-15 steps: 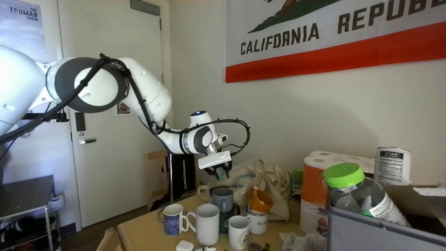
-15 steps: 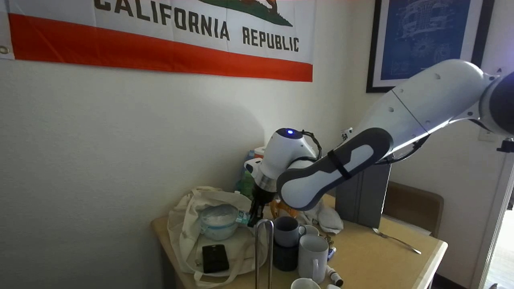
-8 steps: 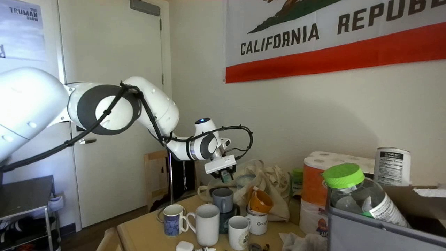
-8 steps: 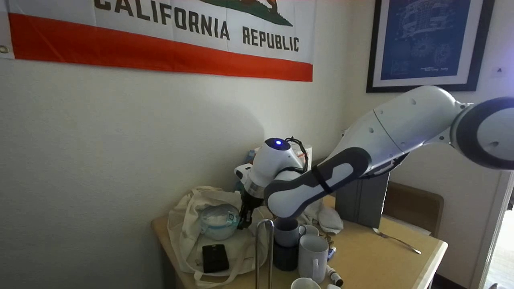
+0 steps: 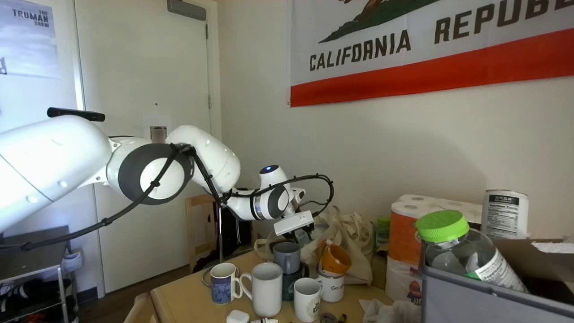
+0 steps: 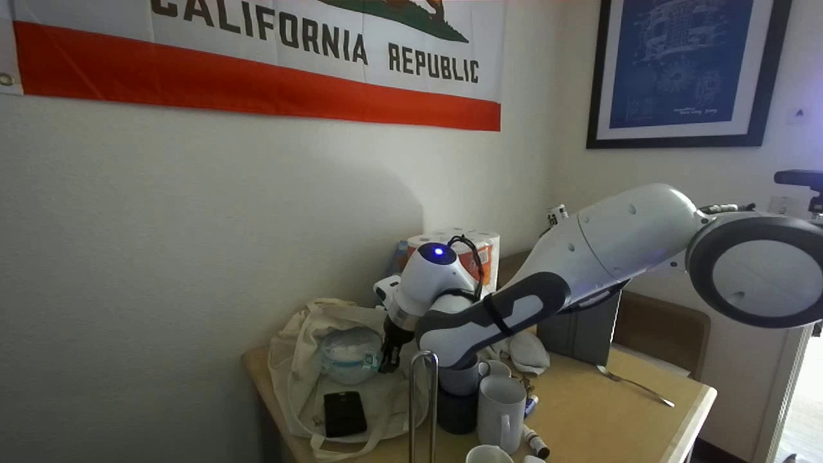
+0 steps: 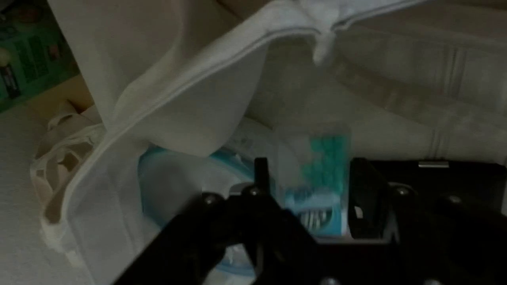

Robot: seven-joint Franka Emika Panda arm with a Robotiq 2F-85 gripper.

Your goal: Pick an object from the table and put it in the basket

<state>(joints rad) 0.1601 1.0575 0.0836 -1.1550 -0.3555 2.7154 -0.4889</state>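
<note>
My gripper is low at the mouth of a cream cloth bag on the tan table. In the wrist view the gripper has its black fingers on both sides of a clear packet with teal and blue printing. The packet travelled with the gripper, but the fingers are now opening, and a thin dark gap shows by the left finger. The packet's label shows beside the gripper tips in an exterior view. The bag's rim crosses the wrist view. No basket other than this bag shows clearly.
A clear bowl with blue rim and a black wallet-like item lie in the bag. A grey mug, white mug and orange cup stand close by. A grey bin stands at the right. A metal rod rises in front.
The arm has come down steadily, and my gripper has lowered toward the bag with the packet between its fingers. The mugs, bowl and bag have not visibly moved.
</note>
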